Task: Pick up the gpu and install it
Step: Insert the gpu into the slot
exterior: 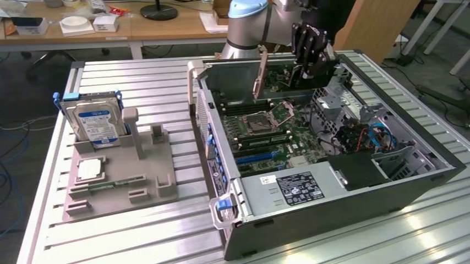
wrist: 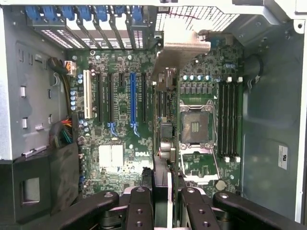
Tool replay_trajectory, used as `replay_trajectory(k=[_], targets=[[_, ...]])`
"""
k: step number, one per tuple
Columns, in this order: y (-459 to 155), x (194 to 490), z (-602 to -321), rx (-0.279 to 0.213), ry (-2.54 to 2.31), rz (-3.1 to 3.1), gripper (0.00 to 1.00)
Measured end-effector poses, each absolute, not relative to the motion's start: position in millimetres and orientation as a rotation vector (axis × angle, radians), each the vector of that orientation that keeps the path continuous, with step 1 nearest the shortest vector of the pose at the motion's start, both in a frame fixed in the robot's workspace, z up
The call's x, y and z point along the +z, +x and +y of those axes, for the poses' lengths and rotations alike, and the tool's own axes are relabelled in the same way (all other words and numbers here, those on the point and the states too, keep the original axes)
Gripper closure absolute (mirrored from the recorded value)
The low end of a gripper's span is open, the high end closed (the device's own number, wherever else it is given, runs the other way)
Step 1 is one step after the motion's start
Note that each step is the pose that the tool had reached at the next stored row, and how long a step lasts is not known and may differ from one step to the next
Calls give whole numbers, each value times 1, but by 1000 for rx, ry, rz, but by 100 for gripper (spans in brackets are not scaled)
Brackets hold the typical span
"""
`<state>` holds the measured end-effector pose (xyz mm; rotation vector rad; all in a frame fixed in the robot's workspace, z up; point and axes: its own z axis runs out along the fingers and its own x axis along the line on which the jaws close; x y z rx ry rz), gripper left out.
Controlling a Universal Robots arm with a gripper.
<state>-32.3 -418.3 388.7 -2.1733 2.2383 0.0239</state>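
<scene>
1. The gpu [wrist: 162, 163] is being let go between the two fingers [wrist: 142, 203] of the gripper [wrist: 165, 199]. The fingers are partway open and moving apart, one on each side of the card.
2. The card is being let go along its upper edge and is on edge, its board reaching down from the gripper toward the motherboard [wrist: 115, 158].
3. Its silver bracket [wrist: 181, 48] is seen at the end nearest the case wall that carries the blue latches [wrist: 81, 12].
4. In the wrist view the gpu is lined up lengthwise with the expansion slots. It is seen between the blue slot [wrist: 133, 98] and the socket [wrist: 195, 125], beside the blue slot rather than over it.
5. Whether the card's lower edge is touching the motherboard cannot be told.
6. In the exterior view the gripper is pointed straight down into the open case [exterior: 411, 181], over its far end. The arm [exterior: 246, 22] is stood behind the case, at the bench's far edge.
7. The case is laid on its side on the bench [exterior: 147, 77], toward the edge at the exterior view's right.
8. A grey holder [exterior: 147, 165] is set toward the bench's edge at the exterior view's left, with a drive [exterior: 96, 124] stood upright in it.
</scene>
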Motion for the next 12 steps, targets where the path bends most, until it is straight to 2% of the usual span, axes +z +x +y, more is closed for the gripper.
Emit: replay_trajectory(k=[12], targets=[[-35,388,-418,24,-2173,2238,73]])
